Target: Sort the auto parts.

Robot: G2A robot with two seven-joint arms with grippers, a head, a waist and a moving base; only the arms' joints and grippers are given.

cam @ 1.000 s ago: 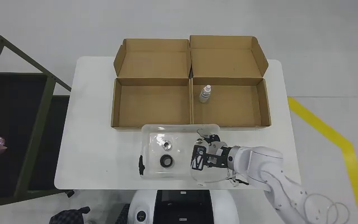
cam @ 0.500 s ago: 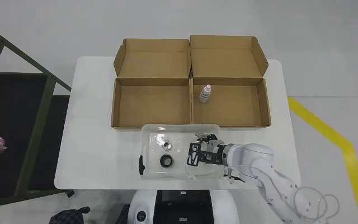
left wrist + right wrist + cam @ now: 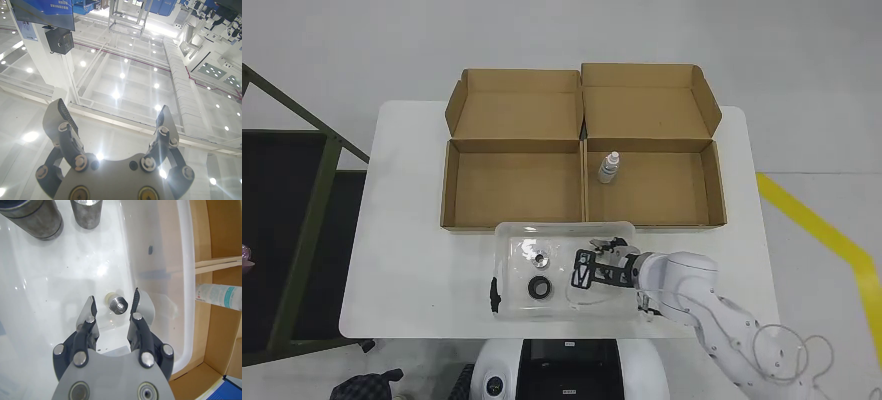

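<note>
A clear plastic tub [image 3: 507,240] sits at the table's front edge with metal parts in it. My right gripper [image 3: 114,305] is open inside the tub [image 3: 186,279], its fingers on either side of a small metal hex fitting [image 3: 117,305] with a pale tip, lying on the tub floor. A dark ringed cylinder [image 3: 36,219] and a plain steel cylinder [image 3: 86,213] stand farther in; from above they show as a black ring part [image 3: 540,288] and a small steel part [image 3: 540,259]. My right gripper [image 3: 585,271] is in the right back part of the tub. My left gripper [image 3: 113,117] is open, pointing at the ceiling.
Two open cardboard boxes stand behind the tub: the left box [image 3: 512,188] and the right box [image 3: 682,190], which holds a small white bottle [image 3: 610,167]. The bottle [image 3: 219,296] lies just past the tub wall. A small black piece [image 3: 493,293] lies beside the tub.
My right gripper has moved left and a little back within the tub, toward the standing metal parts. The parts and boxes have stayed put.
</note>
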